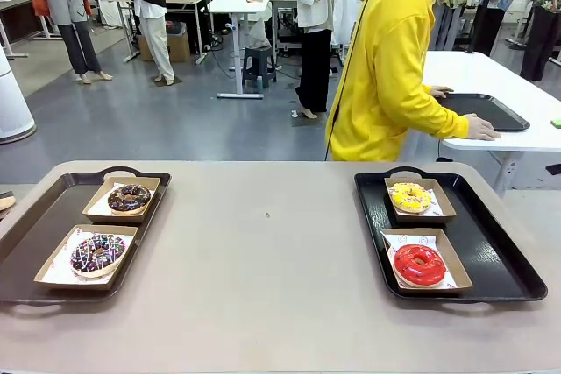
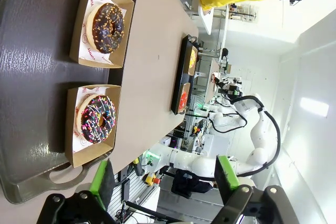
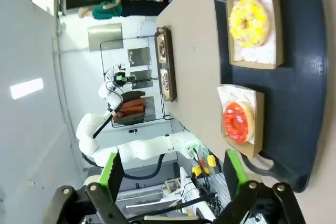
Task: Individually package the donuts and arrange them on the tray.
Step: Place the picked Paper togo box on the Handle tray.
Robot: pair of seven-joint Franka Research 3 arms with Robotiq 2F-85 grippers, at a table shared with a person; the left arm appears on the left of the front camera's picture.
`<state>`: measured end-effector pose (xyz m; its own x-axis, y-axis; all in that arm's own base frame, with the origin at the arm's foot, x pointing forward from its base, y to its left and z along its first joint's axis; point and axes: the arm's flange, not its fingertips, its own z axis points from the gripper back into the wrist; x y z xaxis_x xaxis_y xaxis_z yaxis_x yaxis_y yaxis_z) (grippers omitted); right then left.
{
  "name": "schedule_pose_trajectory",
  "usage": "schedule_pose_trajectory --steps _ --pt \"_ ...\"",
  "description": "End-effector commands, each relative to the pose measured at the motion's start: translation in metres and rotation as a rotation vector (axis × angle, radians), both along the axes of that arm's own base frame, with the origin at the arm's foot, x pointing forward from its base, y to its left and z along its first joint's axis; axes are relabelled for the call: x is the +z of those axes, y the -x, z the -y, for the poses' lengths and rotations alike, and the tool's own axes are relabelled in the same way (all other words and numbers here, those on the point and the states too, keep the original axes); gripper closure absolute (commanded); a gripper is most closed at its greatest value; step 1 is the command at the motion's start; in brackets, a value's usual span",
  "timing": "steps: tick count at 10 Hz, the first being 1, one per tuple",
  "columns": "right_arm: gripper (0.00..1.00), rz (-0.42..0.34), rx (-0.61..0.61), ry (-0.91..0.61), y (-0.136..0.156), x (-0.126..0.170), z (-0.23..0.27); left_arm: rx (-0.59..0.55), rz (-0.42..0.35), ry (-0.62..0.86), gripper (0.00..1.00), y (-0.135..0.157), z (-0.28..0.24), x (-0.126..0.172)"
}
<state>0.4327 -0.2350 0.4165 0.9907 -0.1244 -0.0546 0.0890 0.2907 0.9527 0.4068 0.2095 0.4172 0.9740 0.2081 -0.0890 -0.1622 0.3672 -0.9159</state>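
Sitting in 4 paper boats: chocolate donut (image 1: 130, 199) and sprinkled chocolate donut (image 1: 97, 253) on left tray (image 1: 35, 234), yellow donut (image 1: 410, 197) and red donut (image 1: 419, 264) on right tray (image 1: 500, 251). Spread apart, holding nothing: left gripper (image 2: 165, 182), right gripper (image 3: 173, 174).

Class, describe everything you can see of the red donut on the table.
The red donut is a glossy, plain-glazed ring with an open centre hole. It lies flat on printed white paper inside a shallow brown cardboard tray. That sits at the near end of the black serving tray on the robot's right, in front of the yellow donut. Nothing grips it.
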Motion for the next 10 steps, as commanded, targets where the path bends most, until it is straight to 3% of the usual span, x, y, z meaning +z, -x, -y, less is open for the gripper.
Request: schedule_pose_trajectory --steps 1,3,4,10 --pt "0.00 0.025 0.005 0.019 -0.010 -0.018 0.011 -0.009 0.012 -0.005 0.00 0.002 -0.001 0.000" --pt "0.00 0.003 -0.055 0.036 -0.022 -0.033 0.011 -0.009 0.012 -0.005 0.00 0.002 -0.001 0.000" --pt "0.00 -0.008 -0.008 0.006 -0.007 -0.026 0.007 -0.009 0.012 -0.005 0.00 0.002 -0.001 0.000" --pt "0.00 -0.008 -0.008 0.006 -0.007 -0.026 0.007 -0.009 0.012 -0.005 0.00 0.002 -0.001 0.000"
